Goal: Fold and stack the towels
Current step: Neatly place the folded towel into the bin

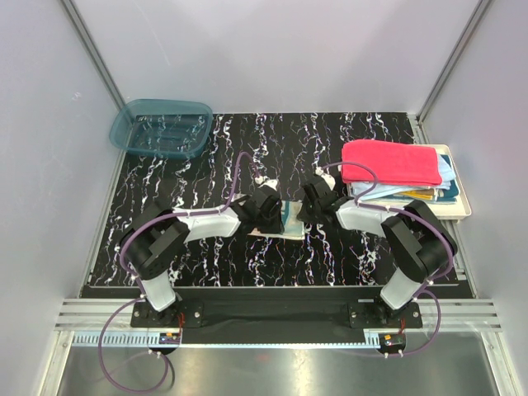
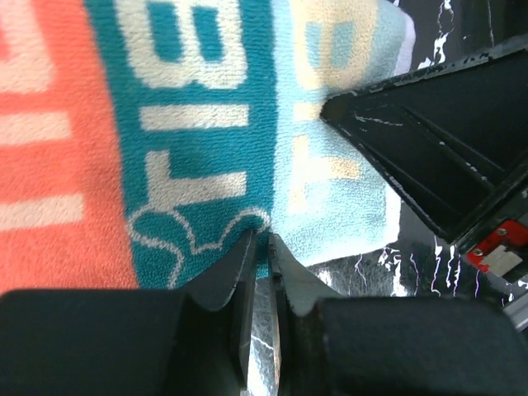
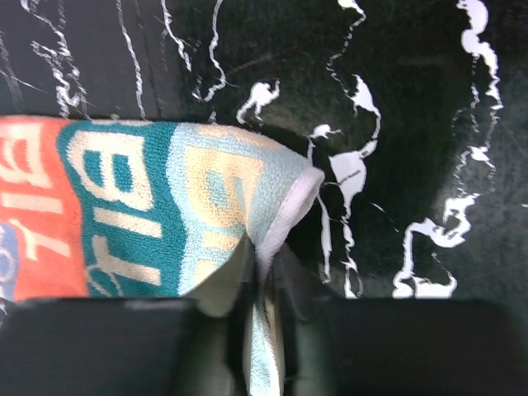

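1. Grippers first: the left gripper [image 2: 262,241] is pinched nearly closed on the near edge of the lettered towel [image 2: 190,124], with only a sliver of gap between the jaws. The tips bite right at the bottom of the teal band.
2. The right gripper [image 3: 262,252] is clamped too, on the pale blue corner of the same towel. The white hem of that corner runs down between its fingers [image 3: 223,289], and the corner looks lifted a bit off the table [image 3: 412,99].
3. So both are grasping one towel, both near the same end. It sits mid-table, just in front of the arm bases, and has orange-red, teal and light blue bands with big cream letters.
4. Pose-wise, the left arm [image 1: 165,239] bends in from the left and the right arm [image 1: 412,235] from the right. The wrists angle toward each other low over the towel, and the grippers are close together but apart.
5. As for the other towels, there's a folded pile on the tray [image 1: 462,206] at the right side, with a pink towel [image 1: 388,161] on top and paler ones poking out underneath.
6. The bin [image 1: 161,128] sits at the back left, well apart from all that.
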{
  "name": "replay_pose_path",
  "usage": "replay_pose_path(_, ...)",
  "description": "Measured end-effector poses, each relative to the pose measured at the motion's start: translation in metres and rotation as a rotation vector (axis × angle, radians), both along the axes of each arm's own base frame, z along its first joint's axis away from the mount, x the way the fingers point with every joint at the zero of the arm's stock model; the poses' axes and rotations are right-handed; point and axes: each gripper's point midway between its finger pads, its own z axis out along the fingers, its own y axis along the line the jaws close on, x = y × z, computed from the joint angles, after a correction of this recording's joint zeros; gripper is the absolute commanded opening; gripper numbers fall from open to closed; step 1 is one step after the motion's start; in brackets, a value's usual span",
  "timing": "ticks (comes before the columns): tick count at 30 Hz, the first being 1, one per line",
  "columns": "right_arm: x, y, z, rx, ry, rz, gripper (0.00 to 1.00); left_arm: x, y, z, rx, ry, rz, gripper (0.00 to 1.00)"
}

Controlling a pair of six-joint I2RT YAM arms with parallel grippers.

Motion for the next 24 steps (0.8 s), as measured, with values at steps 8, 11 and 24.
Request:
replay_pose_path(8,-0.005,-0.014,0.005,-0.147,0.036,0.029,0.00,0.007,-0.003,0.065,-0.021,-0.057,-0.007,0.19)
replay_pose_path(11,0.001,-0.024,0.021,-0.239,0.032,0.048,0.00,0.017,0.001,0.123,-0.069,-0.152,0.001,0.20)
replay_pose_path(24,0.080,-0.052,0.169,-0.627,-0.209,0.121,0.00,0.025,0.106,0.222,-0.052,-0.350,0.103,0.24)
